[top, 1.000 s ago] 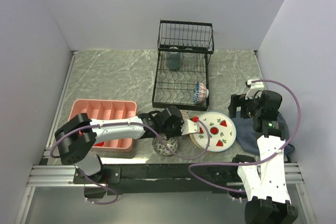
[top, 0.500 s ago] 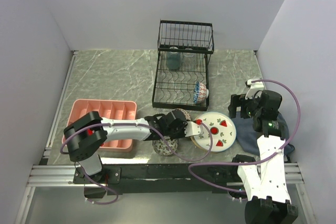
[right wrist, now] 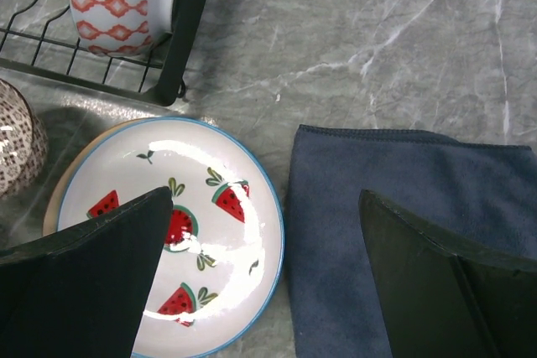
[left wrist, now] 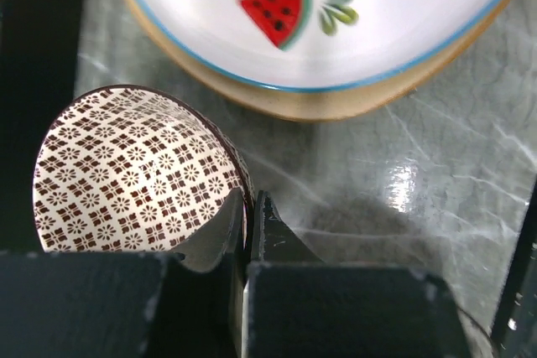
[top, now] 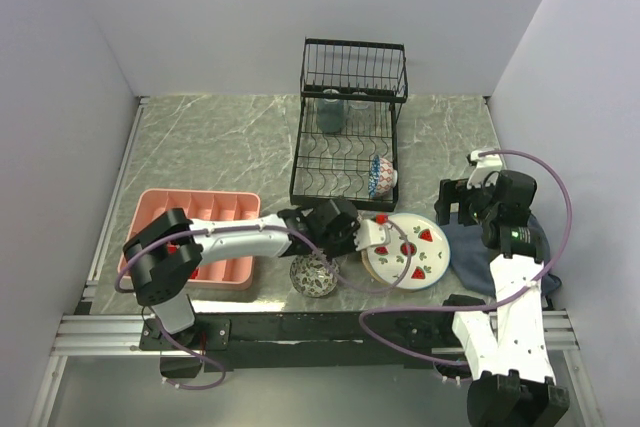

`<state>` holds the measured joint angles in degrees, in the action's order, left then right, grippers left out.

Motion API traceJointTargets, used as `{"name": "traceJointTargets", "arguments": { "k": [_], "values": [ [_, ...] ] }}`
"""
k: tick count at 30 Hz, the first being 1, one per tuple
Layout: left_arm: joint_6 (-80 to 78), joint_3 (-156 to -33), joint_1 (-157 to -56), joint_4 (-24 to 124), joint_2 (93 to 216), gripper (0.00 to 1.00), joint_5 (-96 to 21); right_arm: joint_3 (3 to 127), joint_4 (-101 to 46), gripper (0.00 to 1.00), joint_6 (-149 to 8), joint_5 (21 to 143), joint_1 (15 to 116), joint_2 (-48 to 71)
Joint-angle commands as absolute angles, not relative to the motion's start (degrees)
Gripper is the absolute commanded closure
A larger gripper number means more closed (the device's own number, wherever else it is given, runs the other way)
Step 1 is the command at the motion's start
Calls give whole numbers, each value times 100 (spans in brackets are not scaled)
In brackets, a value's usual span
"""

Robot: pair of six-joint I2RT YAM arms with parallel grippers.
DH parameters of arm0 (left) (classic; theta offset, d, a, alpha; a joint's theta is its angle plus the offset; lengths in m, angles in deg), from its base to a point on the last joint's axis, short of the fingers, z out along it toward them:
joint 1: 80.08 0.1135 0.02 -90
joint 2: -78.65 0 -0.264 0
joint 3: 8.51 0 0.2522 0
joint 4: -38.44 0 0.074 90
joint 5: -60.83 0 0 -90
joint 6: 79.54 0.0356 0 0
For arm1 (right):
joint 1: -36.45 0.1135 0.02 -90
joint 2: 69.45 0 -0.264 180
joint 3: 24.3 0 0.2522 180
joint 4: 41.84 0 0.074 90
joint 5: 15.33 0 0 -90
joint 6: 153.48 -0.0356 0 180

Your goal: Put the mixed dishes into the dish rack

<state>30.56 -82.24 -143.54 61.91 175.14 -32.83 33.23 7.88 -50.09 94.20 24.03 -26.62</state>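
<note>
Where the marbled table (top: 220, 147) meets the back wall stands the dish rack (top: 349, 127), black wire, two tiers. Lower slotted base: one small white bowl with a red diamond pattern (top: 381, 176), tipped on its side at the front right corner, also seen at the top left of the right wrist view (right wrist: 117, 2). Upper shelf: two bluish glass-like vessels (top: 340, 110) seem to sit under or on it; which tier cannot be told.

Pink compartment tray (top: 196, 230), near left of the table: long slots, contents mostly hidden by the left arm.

Watermelon plate (top: 412, 250), white with a blue rim, lies flat in front of the rack, stacked on the tan plate (left wrist: 336, 108), whose edge shows beneath it. Nothing rests on the upper plate.

Brown patterned bowl (left wrist: 134, 173), dark rim, lattice print inside, empty: tilted, just left of the plates. The left gripper (left wrist: 249, 224) pinches its rim, one finger inside the bowl and one outside, jaws drawn narrow on the wall. In the top view this gripper (top: 352, 230) sits between rack and plates.

Second small bowl (top: 314, 274), mottled pattern, stands upright and empty near the table's front edge, below the left arm.

Dark blue cloth (right wrist: 403, 232), flat, just right of the watermelon plate, under the right gripper (right wrist: 268, 291). That claw hangs wide apart above plate and cloth, holding nothing.
</note>
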Motion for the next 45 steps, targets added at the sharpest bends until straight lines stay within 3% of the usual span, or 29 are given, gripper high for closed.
{"name": "traceJointTargets", "arguments": {
  "k": [1, 5, 11, 18, 20, 28, 36, 45],
  "values": [
    [2779, -9178, -13951, 6467, 16997, 99, -3768, 3779, 857, 0, -4950, 9383, 2353, -2402],
    [2383, -9864, -13450, 6899, 16804, 99, -4366, 4192, 1085, 0, -4845, 9357, 2353, -2138],
    [847, -9524, -12184, 5557, 16356, 99, -5745, 5063, 1717, 0, -4643, 9076, 2353, -1769],
    [-2636, -8530, -11173, 2342, 16758, 99, -7266, 5116, 1929, 0, -4845, 8707, 2344, -1488],
    [-3459, -8082, -10997, 822, 17048, 99, -7581, 5116, 1990, 0, -4854, 8592, 2353, -1426],
    [-6448, -7624, -10821, -2828, 18541, 99, -7576, 4958, 1824, 0, -5037, 8609, 2353, -1487],
    [-7347, -8150, -10830, -3219, 19422, 99, -6978, 4308, 832, 0, -5916, 9259, 2353, -1769],
    [-7628, -8450, -11040, -2718, 19914, 99, -6380, 4624, 971, 0, -5671, 9075, 2344, -1373]
  ]
}}
